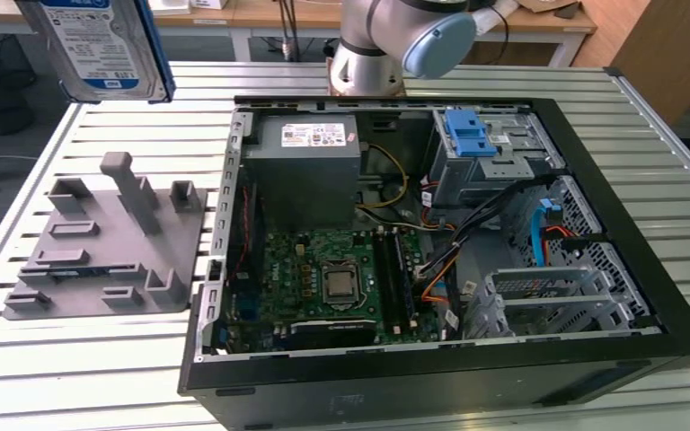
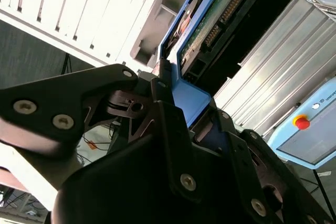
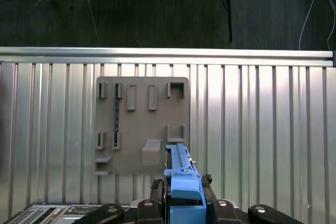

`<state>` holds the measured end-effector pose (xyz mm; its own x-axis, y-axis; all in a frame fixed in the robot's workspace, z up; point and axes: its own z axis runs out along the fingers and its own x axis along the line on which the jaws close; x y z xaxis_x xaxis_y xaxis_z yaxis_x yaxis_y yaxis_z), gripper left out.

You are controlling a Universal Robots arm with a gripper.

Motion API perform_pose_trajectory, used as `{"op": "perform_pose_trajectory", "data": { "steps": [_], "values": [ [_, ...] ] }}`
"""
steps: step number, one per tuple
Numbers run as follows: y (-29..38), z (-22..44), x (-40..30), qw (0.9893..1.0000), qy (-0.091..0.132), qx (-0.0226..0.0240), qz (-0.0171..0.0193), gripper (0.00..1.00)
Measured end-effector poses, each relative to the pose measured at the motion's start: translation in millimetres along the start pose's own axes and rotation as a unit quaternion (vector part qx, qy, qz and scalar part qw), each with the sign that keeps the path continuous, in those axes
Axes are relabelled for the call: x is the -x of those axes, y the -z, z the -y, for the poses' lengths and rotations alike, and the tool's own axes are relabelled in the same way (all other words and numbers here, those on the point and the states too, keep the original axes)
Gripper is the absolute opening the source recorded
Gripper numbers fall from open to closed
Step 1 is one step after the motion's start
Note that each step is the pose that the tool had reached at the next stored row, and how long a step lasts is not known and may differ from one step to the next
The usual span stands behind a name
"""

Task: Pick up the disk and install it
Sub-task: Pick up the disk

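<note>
I am pinching the disk (image 1: 100, 45) by its blue carrier rail in my pincer (image 3: 184, 196), holding it upright above the grey fixture (image 1: 93, 260) beside the open computer case (image 1: 441, 386), probably so it is hanging clear of the posts.

There is one disk (image 1: 100, 49), one gripper (image 2: 186, 98), one robot arm (image 1: 408, 36) and one slatted metal table (image 1: 82, 359). On the table sit one open computer case (image 1: 441, 386) and one grey holder plate (image 1: 123, 260). Inside the case are one grey power supply (image 1: 309, 171), one blue latch (image 1: 467, 135), one green circuit board (image 1: 321, 269) and one processor (image 1: 341, 285).
</note>
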<state>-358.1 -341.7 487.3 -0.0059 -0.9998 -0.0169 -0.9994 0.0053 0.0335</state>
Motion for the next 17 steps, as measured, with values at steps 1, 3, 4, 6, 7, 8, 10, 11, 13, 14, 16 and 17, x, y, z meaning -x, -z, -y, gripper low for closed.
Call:
{"op": "perform_pose_trajectory", "data": {
  "steps": [1, 3, 4, 6, 7, 8, 10, 11, 13, 14, 16, 17],
  "values": [
    [0.0, 3.6, 0.0, 1.0, 0.0, 0.0002, 0.0, 0.36],
    [0.3, 10.3, -0.1, 1.0, 0.0, 0.0007, 0.0, 0.36],
    [0.4, 13.0, -0.1, 1.0, 0.0, 0.0009, 0.0, 0.36],
    [0.6, 18.4, -0.1, 1.0, 0.0, 0.0011, 0.0, 0.36],
    [0.7, 21.1, -0.1, 1.0, 0.0, 0.0012, 0.0, 0.36],
    [0.7, 23.6, -0.1, 1.0, 0.0, 0.0013, 0.0, 0.36],
    [0.9, 27.4, 0.0, 1.0, 0.0, 0.0016, 0.0, 0.36],
    [0.9, 29.5, 0.0, 1.0, 0.0, 0.0017, 0.0, 0.36],
    [1.1, 32.7, 0.0, 1.0, 0.0, 0.0018, 0.0, 0.36],
    [1.1, 34.2, 0.0, 1.0, 0.0, 0.0019, 0.0, 0.36],
    [1.2, 36.7, 0.0, 1.0, 0.0, 0.0019, 0.0, 0.36],
    [1.2, 38.3, 0.0, 1.0, 0.0, 0.0019, 0.0, 0.36]
  ]
}}
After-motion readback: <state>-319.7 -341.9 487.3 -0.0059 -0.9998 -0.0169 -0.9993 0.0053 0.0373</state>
